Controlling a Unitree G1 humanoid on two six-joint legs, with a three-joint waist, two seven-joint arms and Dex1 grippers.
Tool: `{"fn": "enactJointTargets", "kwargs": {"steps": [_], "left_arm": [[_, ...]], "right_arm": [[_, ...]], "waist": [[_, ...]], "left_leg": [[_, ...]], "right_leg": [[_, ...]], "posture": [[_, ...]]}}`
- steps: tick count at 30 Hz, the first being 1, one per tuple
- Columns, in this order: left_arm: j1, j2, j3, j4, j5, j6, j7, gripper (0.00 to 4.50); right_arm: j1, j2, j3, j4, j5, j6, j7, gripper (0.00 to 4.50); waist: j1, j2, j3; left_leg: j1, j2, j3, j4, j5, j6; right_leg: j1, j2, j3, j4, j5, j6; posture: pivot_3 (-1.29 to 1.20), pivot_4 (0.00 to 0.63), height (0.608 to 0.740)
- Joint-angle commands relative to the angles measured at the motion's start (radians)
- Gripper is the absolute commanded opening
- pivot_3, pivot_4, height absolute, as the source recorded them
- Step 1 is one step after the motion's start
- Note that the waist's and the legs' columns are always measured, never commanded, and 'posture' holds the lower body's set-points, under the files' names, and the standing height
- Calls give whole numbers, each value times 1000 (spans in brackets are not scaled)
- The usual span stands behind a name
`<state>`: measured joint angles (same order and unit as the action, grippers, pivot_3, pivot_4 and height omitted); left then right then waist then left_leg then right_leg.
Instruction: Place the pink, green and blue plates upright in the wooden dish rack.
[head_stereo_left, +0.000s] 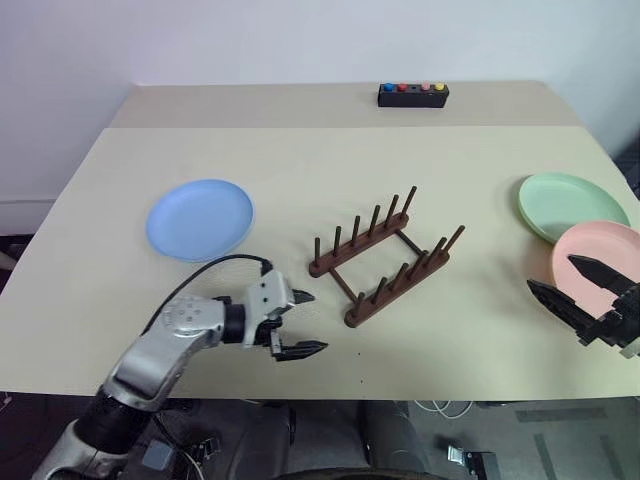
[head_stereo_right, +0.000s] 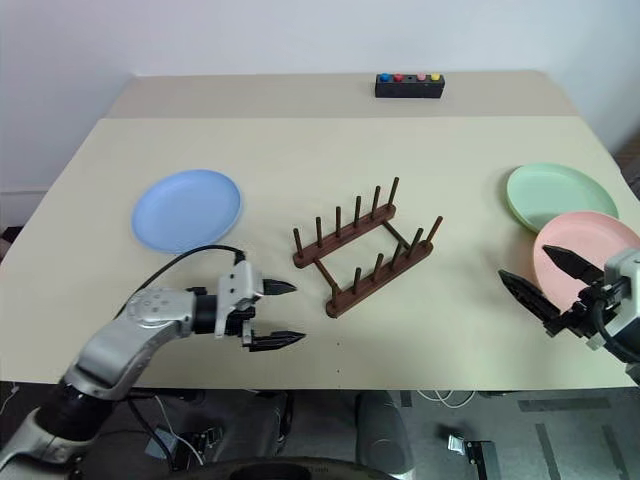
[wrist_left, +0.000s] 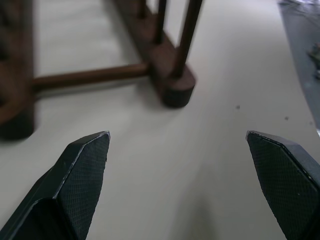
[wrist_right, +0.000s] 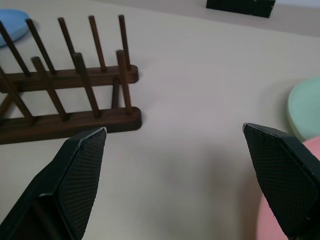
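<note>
The left arm has a rounded silver-grey metal shell with small dark screw holes near the wrist. A black cable loops up from the forearm to the wrist. The wrist block is pale grey. The left pincer has two black, pointed fingers faced with a fine cross-hatched grip texture. The right pincer has matching black pointed fingers on a pale grey block.

blue plate, green plate, pink plate lie flat around empty rack.
</note>
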<state>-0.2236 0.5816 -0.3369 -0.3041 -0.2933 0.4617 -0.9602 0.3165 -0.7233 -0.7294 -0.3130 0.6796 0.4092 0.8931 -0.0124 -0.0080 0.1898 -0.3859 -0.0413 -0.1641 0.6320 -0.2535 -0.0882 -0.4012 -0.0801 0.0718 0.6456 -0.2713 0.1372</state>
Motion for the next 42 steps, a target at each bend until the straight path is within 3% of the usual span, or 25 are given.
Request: {"fn": "enactJointTargets", "kwargs": {"steps": [1, 10, 16, 19, 25, 35, 42], "left_arm": [[-49, -70, -72, 75, 70, -34, 30, 4500], [-75, -178, -123, 146, 131, -7, 83, 4500], [-84, -204, -124, 167, 161, -9, 113, 4500], [-84, -211, -125, 176, 170, -18, 124, 3642], [-89, -221, -121, 212, 202, -61, 147, 797], [-153, -243, -89, 351, 257, -205, 180, 762], [-288, -260, -89, 531, 204, -347, 8, 762]], "right_arm": [[27, 13, -40, -67, 30, 4, -17, 4465], [66, 23, -46, -127, 62, 22, -43, 4465], [230, -18, -38, -251, 98, 94, 49, 4465], [267, -21, -19, -292, 98, 109, 59, 4500], [239, -10, 10, -316, 84, 112, 18, 4500], [213, 1, 30, -314, 66, 96, -7, 4500], [191, 6, 53, -309, 57, 86, -24, 4500]], "waist": [[0, 0, 0], [3, 1, 0], [17, 1, -1], [20, 1, -1], [22, 1, -1], [26, 1, -1], [24, 1, -1]], "left_leg": [[0, 0, 0, 0, 0, 0], [10, 0, 0, -1, 0, 1], [11, 0, 0, -1, -1, 2], [11, 0, 0, 0, -1, 2], [11, 0, 1, -1, -1, 3], [11, 0, 1, 0, -2, 3], [10, 0, 1, -1, -2, 3]], "right_leg": [[0, 0, 0, 0, 0, 0], [12, 0, 0, -5, -3, -1], [16, -1, 0, -10, -5, 2], [17, -1, 0, -11, -5, 2], [17, -1, 0, -12, -5, 2], [18, -1, 0, -14, -5, 2], [17, -1, 0, -14, -5, 2]], "posture": [[0, 150, 740], [0, 150, 740], [0, 150, 740], [0, 150, 740], [0, 150, 740], [0, 150, 740], [0, 150, 740]]}}
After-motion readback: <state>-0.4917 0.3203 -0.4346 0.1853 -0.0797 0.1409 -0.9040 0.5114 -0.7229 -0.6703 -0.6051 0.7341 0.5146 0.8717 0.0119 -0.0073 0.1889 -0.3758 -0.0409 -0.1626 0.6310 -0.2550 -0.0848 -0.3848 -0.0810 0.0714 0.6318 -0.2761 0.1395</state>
